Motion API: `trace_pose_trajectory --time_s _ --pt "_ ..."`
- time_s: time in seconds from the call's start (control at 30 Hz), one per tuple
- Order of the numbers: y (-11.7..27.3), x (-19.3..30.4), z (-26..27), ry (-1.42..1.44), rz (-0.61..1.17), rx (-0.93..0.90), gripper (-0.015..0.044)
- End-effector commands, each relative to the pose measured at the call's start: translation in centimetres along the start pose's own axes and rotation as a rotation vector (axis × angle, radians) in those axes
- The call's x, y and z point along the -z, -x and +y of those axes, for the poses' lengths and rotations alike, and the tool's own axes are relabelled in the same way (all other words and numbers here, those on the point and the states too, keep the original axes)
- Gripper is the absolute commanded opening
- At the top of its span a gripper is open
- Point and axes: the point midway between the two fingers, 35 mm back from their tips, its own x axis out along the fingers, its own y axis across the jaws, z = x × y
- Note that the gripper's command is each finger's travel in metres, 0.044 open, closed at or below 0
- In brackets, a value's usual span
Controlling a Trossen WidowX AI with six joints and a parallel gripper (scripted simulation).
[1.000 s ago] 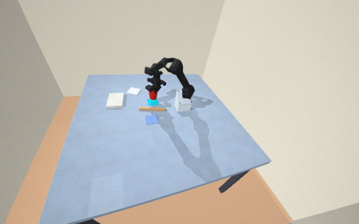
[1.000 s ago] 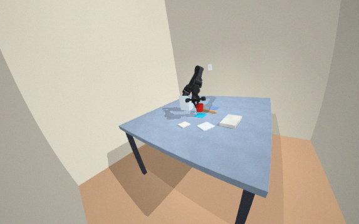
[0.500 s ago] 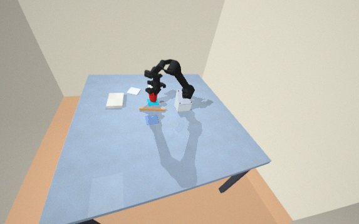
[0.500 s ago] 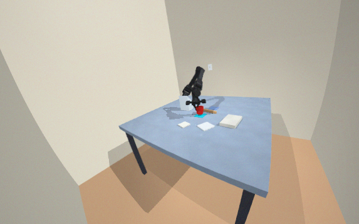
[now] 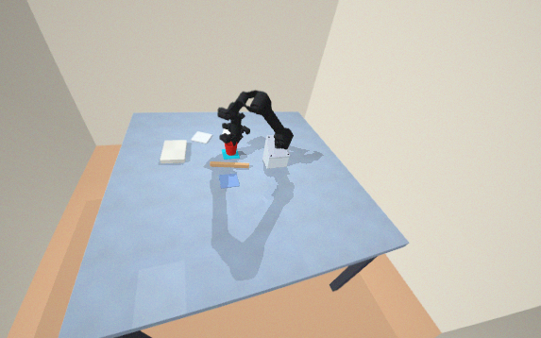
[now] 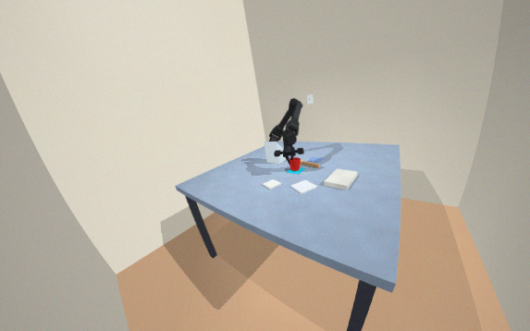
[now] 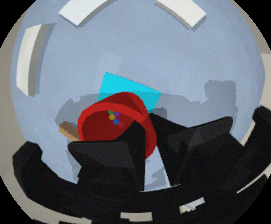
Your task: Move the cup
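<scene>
Gripper [image 7: 142, 152] is clamped on the red cup [image 7: 117, 124] above the cyan pad [image 7: 129, 91]. A wooden bar [image 5: 229, 164] lies between it and the blue pad [image 5: 228, 180].

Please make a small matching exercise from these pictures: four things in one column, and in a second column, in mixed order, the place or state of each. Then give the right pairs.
Things:
1. red cup
2. wooden bar
3. cyan pad
4. marbles

Places or states:
A. inside the cup
B. held in the closed jaws of the gripper
C. on the table between the two pads
D. on the table under the cup

Pairs: 1-B, 2-C, 3-D, 4-A
</scene>
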Motion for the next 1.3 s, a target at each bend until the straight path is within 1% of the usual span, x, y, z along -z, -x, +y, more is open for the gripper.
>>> trace_pose_trajectory --time_s 0.0,0.13,0.3,0.63,1.27 --pt "0.0 0.0 0.0 0.001 -0.001 0.000 0.0000" --pt "0.0 0.0 0.0 0.001 -0.001 0.000 0.0000" --pt "0.0 0.0 0.0 0.001 -0.001 0.000 0.0128" --pt "0.3 0.0 0.0 0.001 -0.001 0.000 0.0128" --pt "3.5 -0.1 -0.1 -0.006 0.000 -0.001 0.0128"
